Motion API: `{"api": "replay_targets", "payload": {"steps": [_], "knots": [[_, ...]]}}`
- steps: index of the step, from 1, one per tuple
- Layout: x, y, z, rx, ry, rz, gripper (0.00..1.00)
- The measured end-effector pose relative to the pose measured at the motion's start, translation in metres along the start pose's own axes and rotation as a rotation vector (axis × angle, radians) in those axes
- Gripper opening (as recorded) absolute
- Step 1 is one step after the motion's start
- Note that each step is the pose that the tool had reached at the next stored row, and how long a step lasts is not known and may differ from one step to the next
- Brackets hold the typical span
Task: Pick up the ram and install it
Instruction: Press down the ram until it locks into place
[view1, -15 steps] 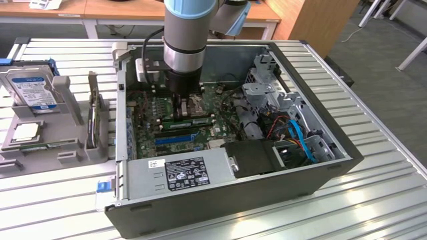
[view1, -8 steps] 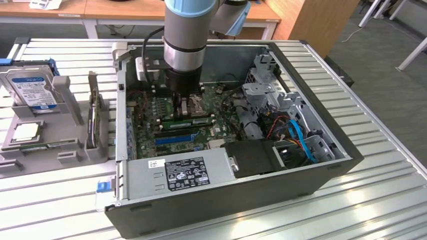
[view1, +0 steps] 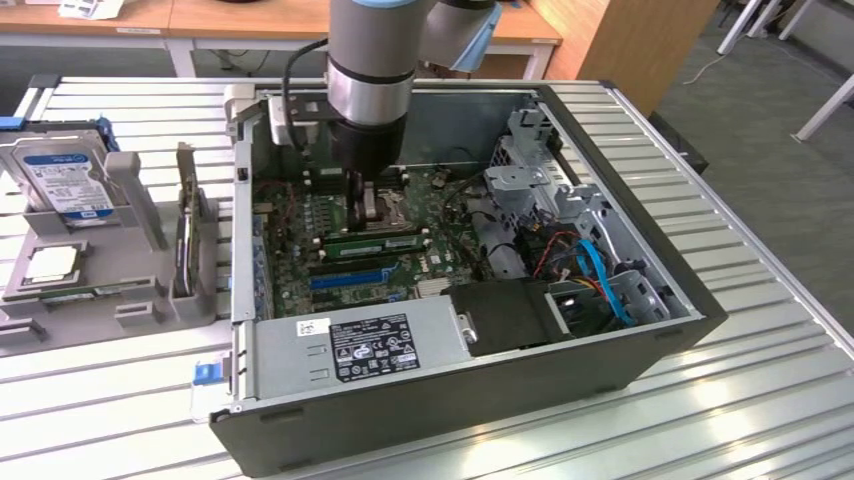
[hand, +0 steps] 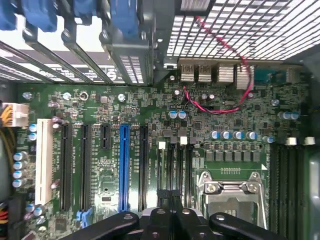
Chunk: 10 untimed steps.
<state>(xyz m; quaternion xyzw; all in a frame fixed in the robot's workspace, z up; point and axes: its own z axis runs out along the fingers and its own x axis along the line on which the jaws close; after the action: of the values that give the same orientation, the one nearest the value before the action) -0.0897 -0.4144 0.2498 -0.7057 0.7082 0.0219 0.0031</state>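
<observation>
**Robot Arm Reached Into Open Computer Case**

The arm stood over the open computer case on a slatted metal table, its gripper lowered close above the motherboard. In the wrist view the gripper hung over black memory slots beside the silver processor socket. Its fingers were pressed together, and whether anything sat between them could not be told.

The ram, a long green stick, lay along the slots just beside the gripper on the side toward the power supply. Whether it was fully seated was unclear.

Outside the case, at the exterior view's left, a grey stand carried a hard drive with a blue-white label and a square processor chip. A thin board stood on edge there.
</observation>
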Motion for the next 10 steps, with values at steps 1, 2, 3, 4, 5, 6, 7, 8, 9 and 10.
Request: {"api": "replay_targets", "payload": {"steps": [1,2,3,4,5,6,7,8,9,10], "knots": [[0.000,0.0001,-0.0036,0.0000,0.0000,0.000,0.10],[0.000,0.0002,-0.0072,0.0000,-0.0001,0.000,0.10],[0.000,0.0003,-0.0108,0.0001,-0.0001,0.000,0.10],[-0.001,0.0004,-0.0149,0.0001,-0.0001,0.000,0.10],[-0.001,0.0005,-0.0188,0.0001,-0.0001,0.000,0.10],[-0.001,0.0006,-0.0226,0.0001,-0.0001,0.000,0.10],[-0.001,0.0007,-0.0263,0.0000,0.0000,0.000,0.10],[-0.001,0.0008,-0.0295,0.0000,-0.0001,0.000,0.10],[-0.001,0.0009,-0.0325,0.0001,-0.0001,0.000,0.10],[-0.001,0.0009,-0.0353,0.0001,-0.0001,0.000,0.10]]}}
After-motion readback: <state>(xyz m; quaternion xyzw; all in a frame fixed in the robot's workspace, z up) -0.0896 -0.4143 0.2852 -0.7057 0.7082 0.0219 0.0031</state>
